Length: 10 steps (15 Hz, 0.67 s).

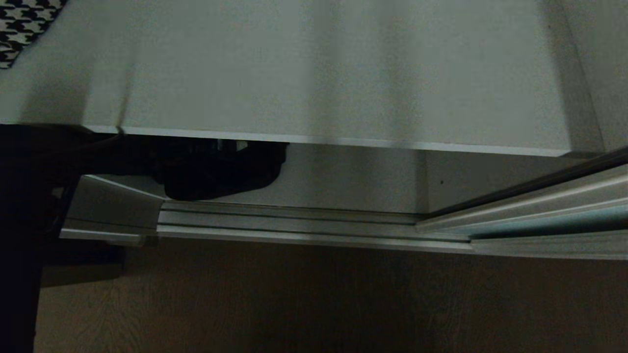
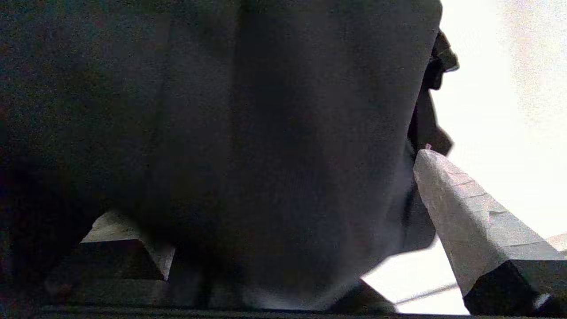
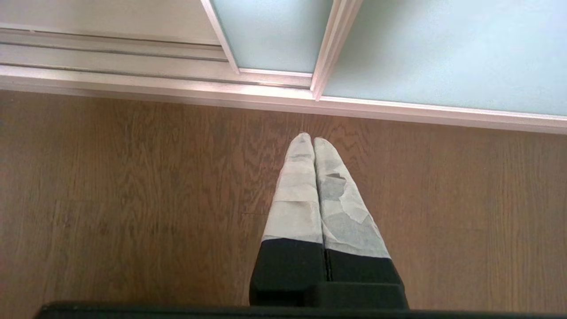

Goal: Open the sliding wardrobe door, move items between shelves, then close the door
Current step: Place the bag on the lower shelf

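A wide white-grey shelf (image 1: pixel 314 73) is filling the upper part of the head view, with a houndstooth-patterned cloth (image 1: pixel 22 24) lying on its far left corner. Beneath it, a soft black bag (image 1: pixel 221 171) is sitting on the wardrobe's lower board (image 1: pixel 343 181), just behind the ribbed silver floor track (image 1: pixel 294 225). Brown wooden floor (image 1: pixel 314 304) is stretching out in front of the track.

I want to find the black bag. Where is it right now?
In the head view the black bag sits at the left, under the white shelf, just behind the silver floor track. The left gripper has its fingers spread around it.
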Motion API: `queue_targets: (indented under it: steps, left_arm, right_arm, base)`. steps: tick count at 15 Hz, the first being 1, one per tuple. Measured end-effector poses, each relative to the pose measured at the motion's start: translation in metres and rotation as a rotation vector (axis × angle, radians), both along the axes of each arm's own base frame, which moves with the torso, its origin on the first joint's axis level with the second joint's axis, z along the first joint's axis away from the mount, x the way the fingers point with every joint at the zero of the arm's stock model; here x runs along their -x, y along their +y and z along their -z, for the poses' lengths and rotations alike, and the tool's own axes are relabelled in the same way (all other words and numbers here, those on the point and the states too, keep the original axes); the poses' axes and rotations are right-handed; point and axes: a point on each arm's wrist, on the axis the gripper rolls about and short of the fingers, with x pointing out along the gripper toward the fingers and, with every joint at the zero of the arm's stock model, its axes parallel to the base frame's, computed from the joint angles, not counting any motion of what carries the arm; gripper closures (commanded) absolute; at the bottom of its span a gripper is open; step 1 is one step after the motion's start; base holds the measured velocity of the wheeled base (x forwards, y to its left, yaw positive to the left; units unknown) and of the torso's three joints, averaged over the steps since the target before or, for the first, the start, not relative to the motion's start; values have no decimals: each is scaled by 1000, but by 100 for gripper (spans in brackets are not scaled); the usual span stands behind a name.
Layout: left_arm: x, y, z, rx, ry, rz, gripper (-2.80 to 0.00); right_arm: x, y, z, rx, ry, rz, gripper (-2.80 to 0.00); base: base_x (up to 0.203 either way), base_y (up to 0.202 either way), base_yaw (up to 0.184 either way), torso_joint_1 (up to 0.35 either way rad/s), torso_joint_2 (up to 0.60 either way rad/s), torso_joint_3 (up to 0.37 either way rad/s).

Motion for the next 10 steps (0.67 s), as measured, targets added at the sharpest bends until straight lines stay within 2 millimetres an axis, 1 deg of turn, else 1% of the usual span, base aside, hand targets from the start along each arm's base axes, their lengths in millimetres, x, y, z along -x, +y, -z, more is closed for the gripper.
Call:
queue_targets:
  steps: [2, 4, 5, 10]
  left_arm:
    - [5, 2, -2, 116, 35, -43, -280]
    - [9, 2, 3, 237, 88, -75, -280]
    - [11, 2, 5, 266, 96, -79, -280]
    - [21, 2, 12, 262, 120, -79, -280]
  right_arm:
    - [0, 0, 0, 0, 0, 0, 0]
    - [0, 0, 0, 1, -1, 1, 0]
    - [0, 0, 0, 1, -1, 0, 0]
    - [0, 0, 0, 1, 0, 0, 0]
  base:
    - [0, 0, 0, 0, 0, 0]
    - [0, 0, 0, 0, 0, 0]
    - [0, 0, 0, 0, 0, 0]
    - [0, 0, 0, 0, 0, 0]
